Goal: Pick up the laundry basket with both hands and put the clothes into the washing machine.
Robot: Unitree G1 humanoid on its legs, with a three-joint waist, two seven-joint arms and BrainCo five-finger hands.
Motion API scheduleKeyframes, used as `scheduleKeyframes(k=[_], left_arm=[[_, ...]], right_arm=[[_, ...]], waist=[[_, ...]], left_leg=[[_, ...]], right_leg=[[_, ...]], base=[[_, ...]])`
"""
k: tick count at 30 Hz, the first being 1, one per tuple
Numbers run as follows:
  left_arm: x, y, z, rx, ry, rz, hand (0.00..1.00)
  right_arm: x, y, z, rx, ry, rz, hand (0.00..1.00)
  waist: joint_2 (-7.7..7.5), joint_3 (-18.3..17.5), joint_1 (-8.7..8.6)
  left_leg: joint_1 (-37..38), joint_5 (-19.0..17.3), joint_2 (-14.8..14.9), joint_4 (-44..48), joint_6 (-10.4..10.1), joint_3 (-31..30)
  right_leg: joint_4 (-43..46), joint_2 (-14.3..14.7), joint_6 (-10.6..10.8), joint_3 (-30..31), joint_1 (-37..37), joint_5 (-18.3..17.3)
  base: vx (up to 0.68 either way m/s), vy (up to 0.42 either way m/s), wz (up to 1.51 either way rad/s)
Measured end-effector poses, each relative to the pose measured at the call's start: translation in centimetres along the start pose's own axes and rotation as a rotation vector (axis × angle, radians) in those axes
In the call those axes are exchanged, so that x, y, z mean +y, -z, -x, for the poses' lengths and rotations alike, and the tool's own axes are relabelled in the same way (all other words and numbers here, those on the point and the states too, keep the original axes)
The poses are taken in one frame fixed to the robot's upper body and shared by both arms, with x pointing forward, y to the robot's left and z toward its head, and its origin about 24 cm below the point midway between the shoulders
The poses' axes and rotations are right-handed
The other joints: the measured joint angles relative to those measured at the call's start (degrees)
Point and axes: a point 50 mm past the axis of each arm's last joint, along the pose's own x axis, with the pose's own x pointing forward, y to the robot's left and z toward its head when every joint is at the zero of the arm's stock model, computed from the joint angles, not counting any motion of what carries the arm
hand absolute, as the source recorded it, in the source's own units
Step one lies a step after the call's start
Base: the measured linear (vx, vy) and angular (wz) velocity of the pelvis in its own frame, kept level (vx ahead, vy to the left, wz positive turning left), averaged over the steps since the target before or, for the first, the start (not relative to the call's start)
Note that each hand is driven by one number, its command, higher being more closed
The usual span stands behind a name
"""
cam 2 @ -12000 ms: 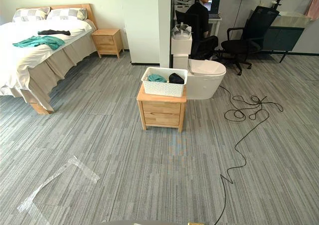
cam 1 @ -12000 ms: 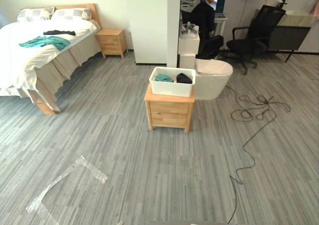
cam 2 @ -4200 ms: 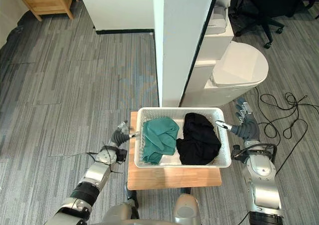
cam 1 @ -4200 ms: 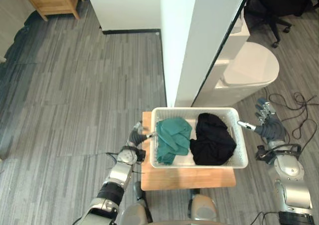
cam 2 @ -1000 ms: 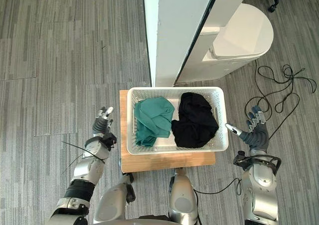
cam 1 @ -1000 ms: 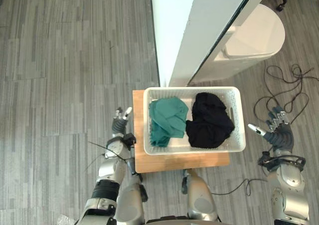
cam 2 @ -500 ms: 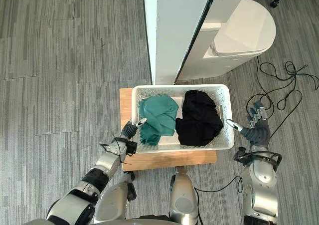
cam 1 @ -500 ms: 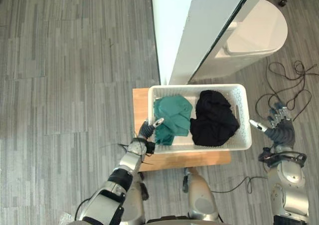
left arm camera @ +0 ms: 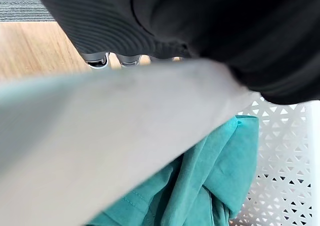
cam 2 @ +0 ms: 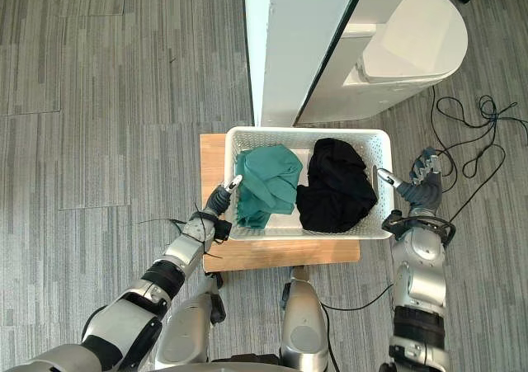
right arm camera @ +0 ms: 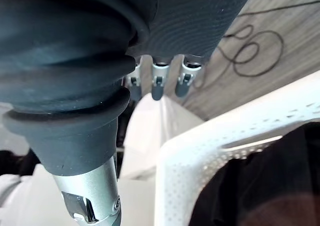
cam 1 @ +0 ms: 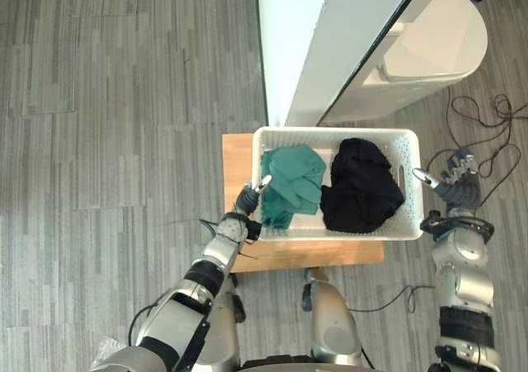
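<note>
Resting on the nightstand at frame centre, the basket is flanked by both hands. The left hand is pressed against its left rim; whether it is closed cannot be told. The right hand is held spread just beside the right end. If the basket is lifted unevenly, it could be tipped and the clothes spilled.

- I see bright, even light on the floor, dimming toward seven o'clock.
- The white wall at twelve o'clock glares, I think.
- Shadows are soft and faint.
</note>
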Motion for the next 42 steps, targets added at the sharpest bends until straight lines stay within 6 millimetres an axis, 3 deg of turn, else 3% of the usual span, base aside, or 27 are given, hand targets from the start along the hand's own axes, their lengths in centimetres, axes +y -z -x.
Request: scheduleKeyframes(k=[7,17,25,31,34,40,41,42], left_arm=[[0.2,-0.2,-0.1,-0.005,-0.018,-0.021,0.0],[0.4,-0.5,-0.3,-0.016,-0.025,-0.016,0.0],[0.8,-1.3,-0.5,-0.044,-0.041,0.006,0.0],[0.9,-3.1,-1.0,-0.093,-0.045,0.017,0.0],[0.4,-4.6,-1.3,-0.129,-0.036,0.064,0.0],[0.5,-6.1,-1.5,-0.166,-0.038,0.099,0.0],[0.5,-6.2,-1.6,-0.168,-0.042,0.106,0.0],[0.6,-6.2,-1.6,-0.166,-0.047,0.114,0.0]], right_arm=[[-0.9,2.2,-2.3,0.151,0.076,0.01,0.0],[0.5,3.5,-3.8,0.254,0.07,-0.025,0.0],[1.1,3.3,-5.0,0.284,0.048,0.028,0.0],[0.6,3.2,-6.7,0.375,0.103,-0.023,0.0],[-0.7,2.9,-7.0,0.384,0.139,-0.02,0.0],[-0.7,2.2,-7.5,0.37,0.126,-0.028,0.0],[-0.7,2.2,-7.5,0.368,0.12,-0.017,1.0],[-0.5,2.1,-7.6,0.364,0.107,-0.002,1.0]], waist=[[-0.01,0.0,0.01],[0.15,0.1,-0.02],[0.54,0.4,-0.35],[1.63,1.0,0.1],[2.26,1.2,1.26],[2.29,1.2,1.35],[2.28,1.2,1.36],[2.28,1.2,1.36]], left_leg=[[-0.6,0.7,-0.1,-0.7,0.0,-0.6],[-1.7,0.8,-0.2,-0.7,0.1,-0.8],[-3.0,1.8,-0.4,-1.4,0.5,-1.2],[-5.4,3.1,-0.4,-1.8,0.2,-2.7],[-7.3,3.9,-0.3,-1.8,0.1,-2.9],[-9.6,4.7,0.0,-1.7,-0.1,-3.2],[-9.7,4.8,0.0,-1.7,0.0,-3.1],[-9.7,4.9,0.0,-1.7,0.0,-3.0]], right_leg=[[0.0,0.0,0.4,-0.1,-0.6,0.3],[0.0,-0.1,0.6,0.3,-1.8,1.4],[-0.2,-0.1,0.5,0.3,-3.3,2.6],[0.0,-0.1,0.5,-0.4,-5.1,2.6],[0.2,0.0,0.5,-0.5,-6.8,2.6],[1.2,0.1,0.4,-0.8,-9.3,2.7],[1.4,0.1,0.4,-0.7,-9.6,2.7],[1.5,0.1,0.4,-0.6,-9.7,2.7]], base=[[0.02,0.006,0.03],[0.0,0.0,0.0],[0.0,0.007,0.01],[-0.02,0.006,0.1],[-0.02,-0.001,0.04],[-0.01,-0.001,0.03],[0.0,0.0,0.0],[0.0,0.0,0.0]])
